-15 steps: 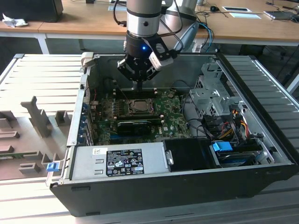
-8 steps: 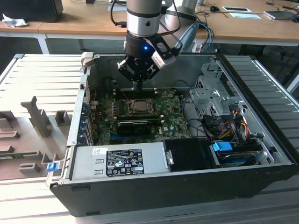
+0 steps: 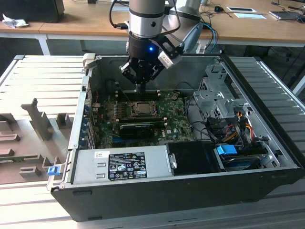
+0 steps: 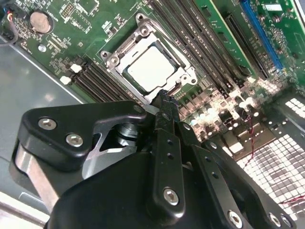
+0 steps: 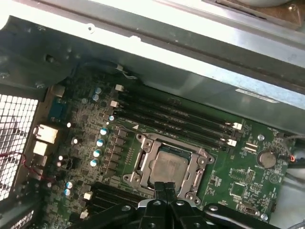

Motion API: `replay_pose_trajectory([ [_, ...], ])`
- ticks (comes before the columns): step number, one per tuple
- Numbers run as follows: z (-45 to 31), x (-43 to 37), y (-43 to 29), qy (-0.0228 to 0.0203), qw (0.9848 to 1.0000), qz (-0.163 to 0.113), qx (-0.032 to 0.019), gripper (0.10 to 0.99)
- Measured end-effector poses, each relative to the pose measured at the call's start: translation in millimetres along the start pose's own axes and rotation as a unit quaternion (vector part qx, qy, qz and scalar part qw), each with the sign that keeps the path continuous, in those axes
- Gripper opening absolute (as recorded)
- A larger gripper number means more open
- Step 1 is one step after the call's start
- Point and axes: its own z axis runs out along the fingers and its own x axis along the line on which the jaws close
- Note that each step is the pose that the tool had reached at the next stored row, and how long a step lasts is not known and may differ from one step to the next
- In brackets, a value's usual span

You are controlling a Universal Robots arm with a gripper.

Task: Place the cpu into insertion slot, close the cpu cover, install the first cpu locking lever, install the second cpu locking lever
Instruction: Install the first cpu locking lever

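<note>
Evidently the early steps are behind us: the cpu (image 4: pixel 151 67) lies flat in the insertion slot (image 5: pixel 128 178), its pale metal top showing through the square window of the cpu cover (image 4: pixel 125 52), which looks folded down over it rather than standing up on its hinge. In the exterior view the socket sits near the middle of the green circuit board (image 3: pixel 174 119), inside the open computer case (image 3: pixel 143 191), with the memory slots (image 5: pixel 176 119) running along its far side.

The tool (image 3: pixel 141 87) hangs over the far edge of the socket. Both wrist views show its two black fingers pressed together into one narrow blade, with nothing between them, and the tip pointing at the rim of the cover. I cannot say whether the tip touches the metal or stands just off it.

By my reading, seating the chip and closing the cover are done. The two locking levers are thin and hard to make out against the frame, so I cannot tell whether either is latched; the lever steps look like the part left open
</note>
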Motion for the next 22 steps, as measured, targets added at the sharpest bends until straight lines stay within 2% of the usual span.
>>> replay_pose_trajectory([
  [4,0.2,0.2,0.0,-0.0002,1.0,0.004,-0.0001,0.106],
  [8,0.8,1.9,0.5,-0.0005,0.9996,0.027,-0.0004,0.106],
  [11,1.2,7.2,2.3,-0.0014,0.9996,0.027,-0.0001,0.106],
  [17,1.6,9.0,2.9,-0.0031,0.9996,0.027,0.0004,0.106],
  [22,1.8,14.3,4.7,-0.0036,0.9996,0.028,0.0005,0.106],
])
